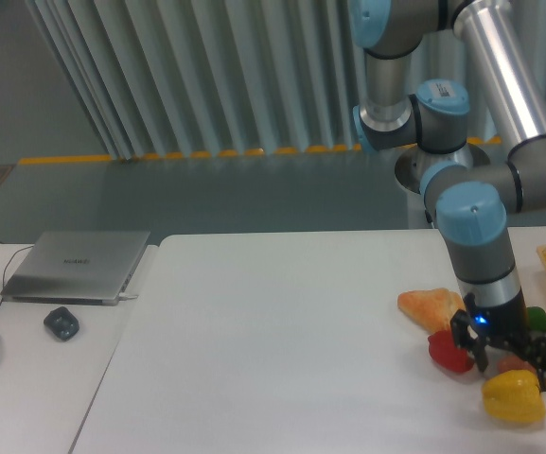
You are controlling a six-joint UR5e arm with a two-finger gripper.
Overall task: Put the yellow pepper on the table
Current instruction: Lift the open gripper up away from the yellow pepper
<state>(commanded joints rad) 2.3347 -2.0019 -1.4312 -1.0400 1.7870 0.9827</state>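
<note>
Fingers spread and empty, the gripper (511,364) is hovering at 12 o'clock of the yellow pepper (513,397) lying released on the table (273,340), retreat being next

Closed grey laptop (76,266) near back edge of small white desk (36,378), dark mouse (61,323) in front; red pepper (448,352), green pepper (540,322), orange pizza-like slice (429,306) by right edge.

A glossy yellow bell pepper (513,396) lies on the large white desk (282,331) near its front right corner. The black two-finger end effector (509,363) hangs just above it, jaws spread. A red pepper (449,351) lies to its left, a green pepper (541,322) behind it. Far left, a grey laptop (76,264) rests on a smaller desk (26,378).
</note>
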